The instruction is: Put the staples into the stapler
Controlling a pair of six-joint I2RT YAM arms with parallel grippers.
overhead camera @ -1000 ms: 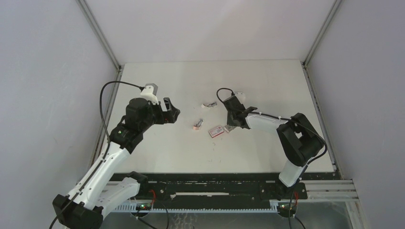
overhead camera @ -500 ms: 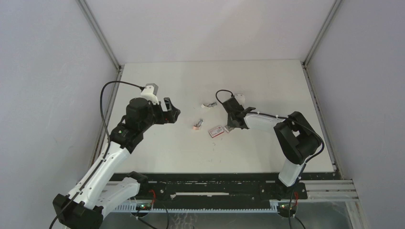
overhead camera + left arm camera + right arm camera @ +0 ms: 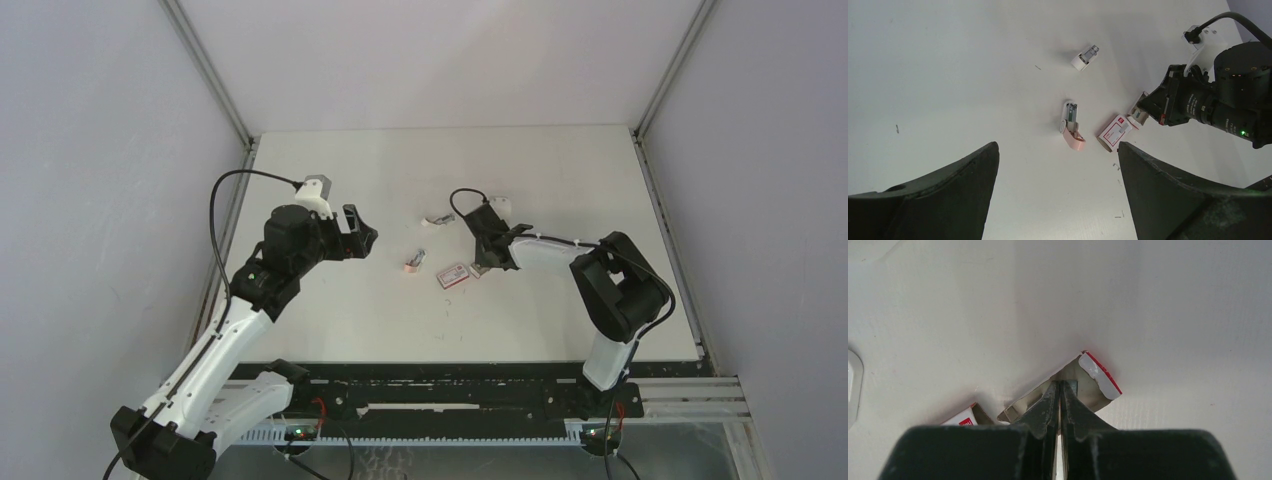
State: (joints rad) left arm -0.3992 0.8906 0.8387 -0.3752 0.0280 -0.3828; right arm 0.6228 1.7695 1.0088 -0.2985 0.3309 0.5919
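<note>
Red-and-white box [image 3: 1114,132] (stapler [image 3: 1070,125]: white, pink).

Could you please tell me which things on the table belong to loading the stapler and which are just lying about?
Job in hand:
- pink-and-white stapler
- red-and-white staple box
- its pulled-out tray, with the right tool shut inside it

Lying about:
- small white-and-grey piece, purpose unclear

I've got the white table [image 3: 560,180] in view. Near its middle a small pink-and-white stapler [image 3: 413,261] lies flat. Just right of it there's the red-and-white box sleeve [image 3: 453,275], with the open tray [image 3: 481,268] lying outside it, close at its right end. Farther back, a small white piece with a metal end [image 3: 437,218] lies apart from them. Tiny dark specks dot the surface.
</note>
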